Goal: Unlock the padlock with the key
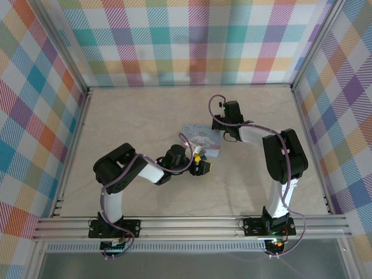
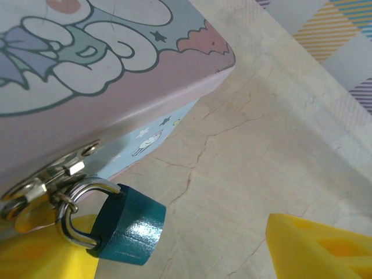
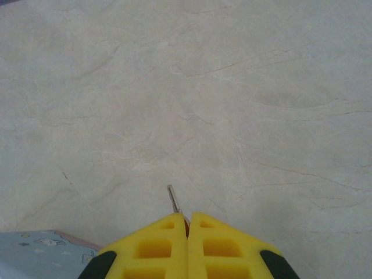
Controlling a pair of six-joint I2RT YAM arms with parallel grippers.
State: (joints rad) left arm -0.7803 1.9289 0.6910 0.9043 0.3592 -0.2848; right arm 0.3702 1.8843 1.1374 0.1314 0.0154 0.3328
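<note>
We take the pale blue tin (image 2: 116,87) as our landmark. Its lid carries a white cartoon character outlined in dark green, with small stars and a pink shape towards the corner. The front wall shows more stars and a tiny white figure, and we can make out no lettering on it.

The padlock (image 2: 131,226) hangs just below the front edge of the tin. Its silver shackle (image 2: 75,203) is threaded through the metal hasp (image 2: 52,174), and its glossy teal body tilts outward over the marbled table (image 3: 232,87).

The left gripper (image 2: 180,232) sits in front of the tin at that hasp, jaws spread. One of its yellow fingers (image 2: 319,247) stands well apart from the lock, while the other lies right behind the lock body. We cannot tell whether that one touches it.

The right gripper (image 3: 187,216) is at the far right side of the tin, a corner of which shows at its lower left. Its yellow fingers are pressed together, pinching the key (image 3: 173,199). The key's thin grey blade pokes out between the tips, above bare table.
</note>
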